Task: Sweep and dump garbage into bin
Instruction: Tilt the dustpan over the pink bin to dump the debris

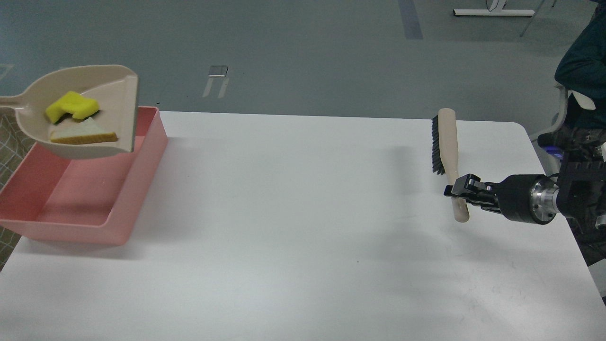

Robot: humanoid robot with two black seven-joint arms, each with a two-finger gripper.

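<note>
Nearest you, your right gripper (458, 192) is clamped on the handle of the brush (447, 156), bristles facing left, over the white table (303, 237). Farther left, the pink bin (137, 189) sits at the table's edge. Above it the beige dustpan (118, 94) holds the bread slice (85, 134) and yellow sponge (71, 106). Left gripper is out of frame.

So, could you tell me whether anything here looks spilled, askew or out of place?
Nothing is spilled. The bread slice and yellow sponge sit inside the dustpan, which is held above the pink bin. The right gripper is at the brush handle.
</note>
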